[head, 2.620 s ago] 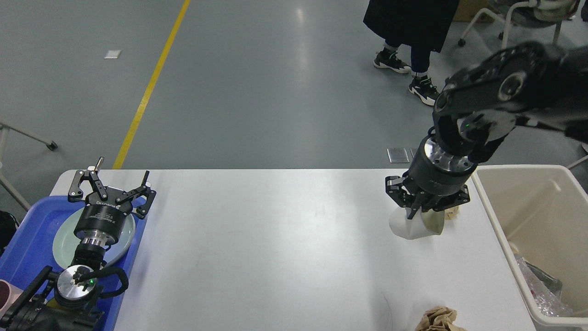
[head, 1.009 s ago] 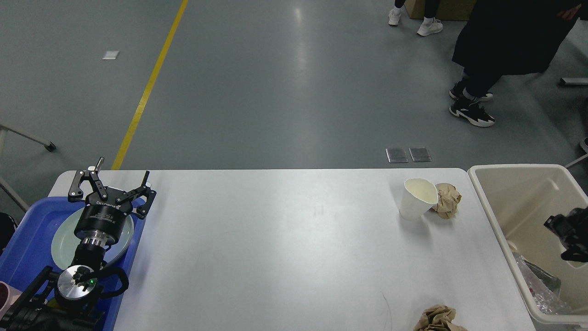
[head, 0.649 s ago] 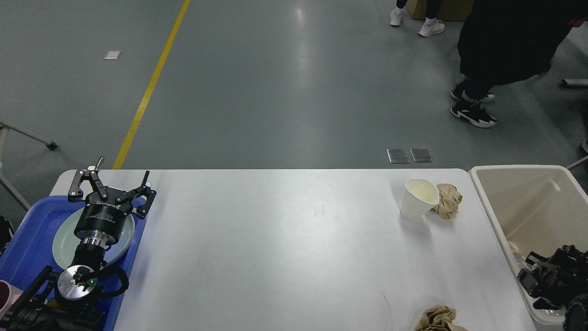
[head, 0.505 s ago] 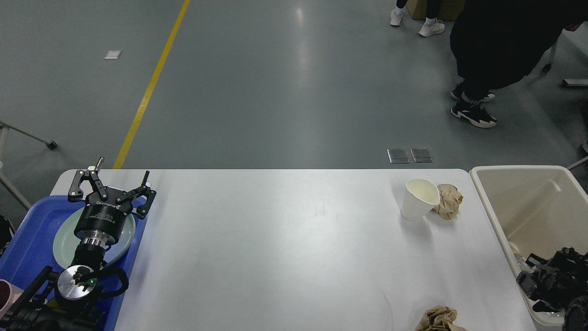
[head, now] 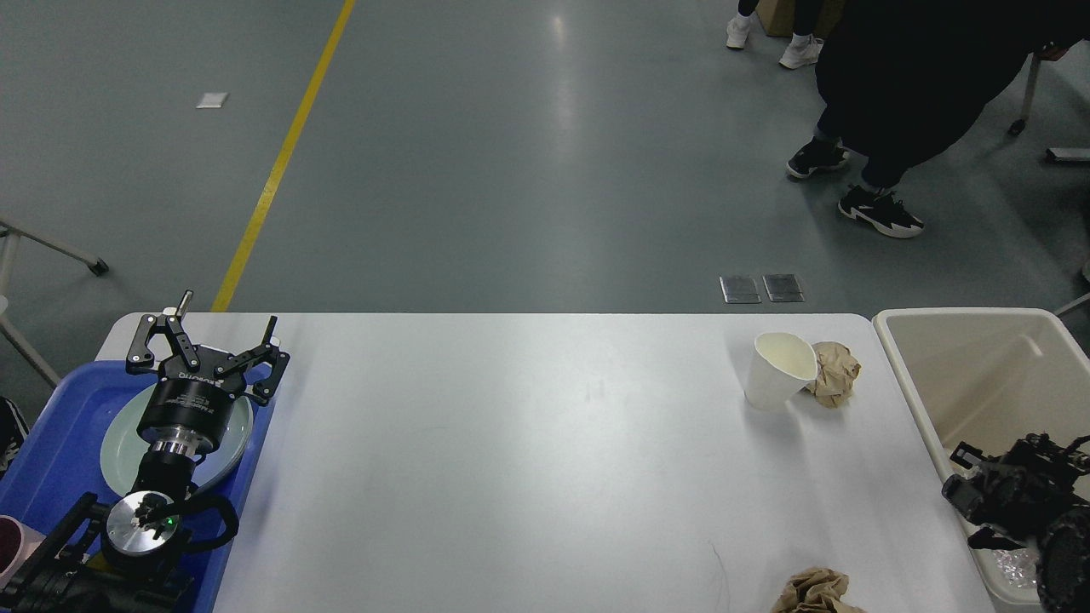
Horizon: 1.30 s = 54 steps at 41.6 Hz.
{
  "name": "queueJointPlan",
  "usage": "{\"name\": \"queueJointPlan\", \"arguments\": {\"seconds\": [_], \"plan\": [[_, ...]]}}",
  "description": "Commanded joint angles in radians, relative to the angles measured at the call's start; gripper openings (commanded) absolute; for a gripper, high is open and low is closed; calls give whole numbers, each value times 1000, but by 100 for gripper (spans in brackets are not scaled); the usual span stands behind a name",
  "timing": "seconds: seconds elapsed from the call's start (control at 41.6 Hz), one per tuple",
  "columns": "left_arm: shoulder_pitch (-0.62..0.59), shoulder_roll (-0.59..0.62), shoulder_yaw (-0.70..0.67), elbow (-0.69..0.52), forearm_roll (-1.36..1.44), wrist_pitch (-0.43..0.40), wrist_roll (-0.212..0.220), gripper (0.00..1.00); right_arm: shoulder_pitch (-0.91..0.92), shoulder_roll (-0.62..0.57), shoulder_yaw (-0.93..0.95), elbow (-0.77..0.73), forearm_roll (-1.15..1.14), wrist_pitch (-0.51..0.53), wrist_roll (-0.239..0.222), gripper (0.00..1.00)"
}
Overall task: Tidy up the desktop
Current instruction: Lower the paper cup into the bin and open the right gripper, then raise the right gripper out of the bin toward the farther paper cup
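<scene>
The desktop [head: 511, 460] is a wide white-grey tabletop. A white paper cup [head: 775, 370] stands tilted at its far right, leaning on a crumpled brown paper ball [head: 836, 373]. A second crumpled brown paper [head: 813, 592] lies at the front edge. My left gripper [head: 209, 347] is open and empty, above a pale green plate [head: 119, 447] in the blue tray [head: 51, 434]. My right gripper [head: 996, 487] is a dark shape low at the right, over the beige bin [head: 979, 358]; its fingers cannot be told apart.
The beige bin holds clear plastic waste [head: 1009, 562] at its near end. A pink cup [head: 13, 541] sits in the tray's near left corner. A person in black [head: 903, 77] stands on the floor beyond the table's far right.
My right gripper carried another white cup down to the lower right over the bin and opened. The cup on the table stays leaning on the paper ball. The left arm has not moved.
</scene>
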Motion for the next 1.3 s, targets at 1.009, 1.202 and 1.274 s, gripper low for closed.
{"name": "queueJointPlan", "arguments": {"seconds": [1.009, 1.202, 1.274], "plan": [[0, 0, 0, 0, 0, 0, 0, 96, 1396, -7, -72, 986, -193, 996, -5, 100], [1, 0, 0, 0, 0, 0, 0, 96, 1606, 27, -54, 1169, -187, 985, -6, 100], [1, 0, 0, 0, 0, 0, 0, 96, 1626, 27, -52, 1194, -183, 979, -6, 100]]}}
